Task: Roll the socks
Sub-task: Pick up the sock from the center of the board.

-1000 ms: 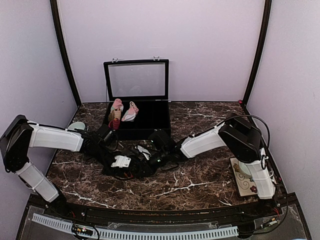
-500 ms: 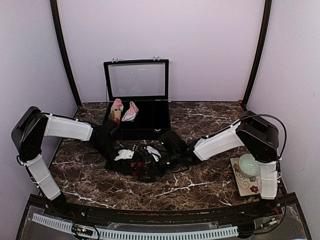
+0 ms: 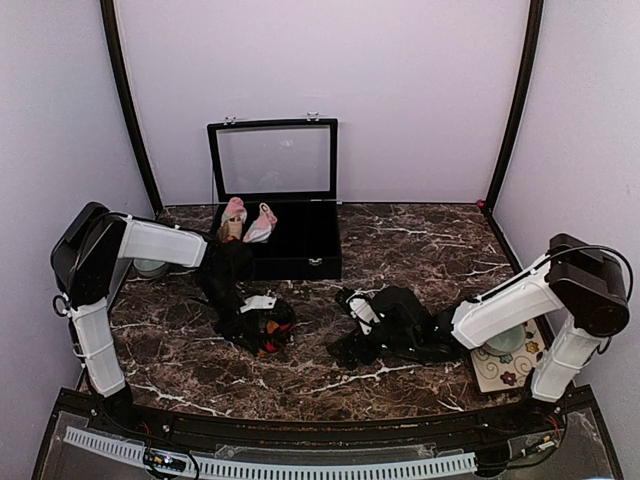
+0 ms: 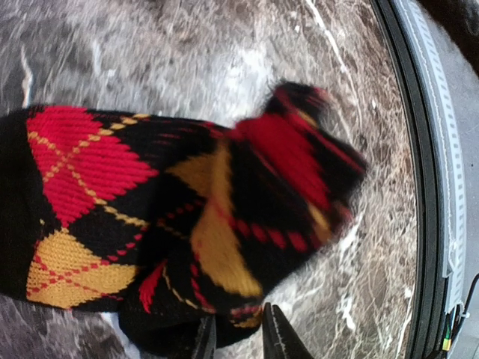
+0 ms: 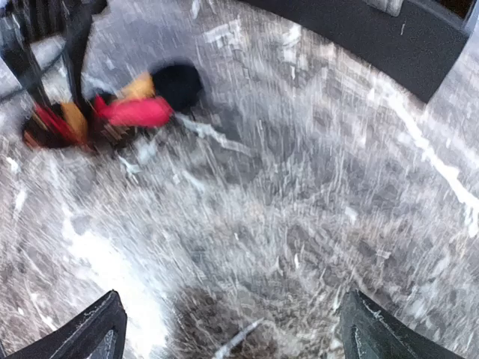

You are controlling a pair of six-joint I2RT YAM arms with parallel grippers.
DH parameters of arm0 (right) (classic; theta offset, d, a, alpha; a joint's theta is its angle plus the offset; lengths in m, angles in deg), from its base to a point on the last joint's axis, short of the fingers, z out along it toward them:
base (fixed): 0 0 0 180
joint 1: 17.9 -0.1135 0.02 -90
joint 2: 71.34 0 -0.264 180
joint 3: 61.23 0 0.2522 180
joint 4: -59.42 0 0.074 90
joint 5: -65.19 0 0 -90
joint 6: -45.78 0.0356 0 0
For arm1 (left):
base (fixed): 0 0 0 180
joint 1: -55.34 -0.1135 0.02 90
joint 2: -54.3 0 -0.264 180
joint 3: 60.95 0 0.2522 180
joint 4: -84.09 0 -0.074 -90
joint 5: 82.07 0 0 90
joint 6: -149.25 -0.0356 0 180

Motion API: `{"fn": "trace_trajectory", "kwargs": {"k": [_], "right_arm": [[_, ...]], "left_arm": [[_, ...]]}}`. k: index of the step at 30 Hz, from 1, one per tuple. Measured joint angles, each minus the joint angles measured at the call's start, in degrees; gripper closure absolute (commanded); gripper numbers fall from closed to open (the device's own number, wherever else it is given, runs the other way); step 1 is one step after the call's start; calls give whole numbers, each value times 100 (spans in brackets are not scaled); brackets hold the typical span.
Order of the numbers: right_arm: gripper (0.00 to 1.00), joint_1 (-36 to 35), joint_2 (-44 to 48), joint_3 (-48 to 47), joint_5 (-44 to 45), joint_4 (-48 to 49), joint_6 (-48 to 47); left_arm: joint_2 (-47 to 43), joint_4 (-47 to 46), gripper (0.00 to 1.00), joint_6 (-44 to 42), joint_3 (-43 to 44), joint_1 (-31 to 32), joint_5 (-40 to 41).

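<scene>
Both the left arm [image 3: 160, 243] and the right arm [image 3: 500, 310] have long links in white ribbed shells, joined by bulky black joint housings. The left claw [image 4: 239, 344] ends in slim, dark, pointed fingers. The right claw [image 5: 236, 336] has broad matte-black wedge fingers [image 5: 93, 329].

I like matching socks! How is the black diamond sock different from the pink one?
The argyle sock lies bunched on the table; the pink sock sits in the open black box. The argyle sock shows red and yellow diamonds; the pink sock is pink and white. The left gripper pinches the argyle sock; nothing touches the pink sock. Both are fabric.
</scene>
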Motion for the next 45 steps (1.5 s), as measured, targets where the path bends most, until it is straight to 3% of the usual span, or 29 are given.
{"fn": "trace_trajectory", "kwargs": {"k": [5, 13, 20, 26, 32, 39, 45], "right_arm": [[1, -48, 173, 409, 149, 785, -122], [1, -627, 931, 942, 1161, 1355, -271], [5, -726, 765, 1117, 227, 1355, -905], [19, -990, 577, 691, -457, 852, -1915], [26, -1290, -74, -487, -531, 450, -2887], [36, -1318, -949, -1172, -321, 293, -3794], [37, -1178, -1274, -1239, 96, 337, -4310]], "left_arm": [[7, -61, 73, 170, 149, 411, 94], [7, -149, 73, 319, 175, 879, 450], [7, -238, 72, 426, 302, 887, 638], [4, -243, 71, 492, 455, 887, 623], [4, -254, 71, 494, 487, 890, 614], [4, -258, 70, 516, 496, 887, 605], [4, -256, 69, 516, 509, 887, 590]]}}
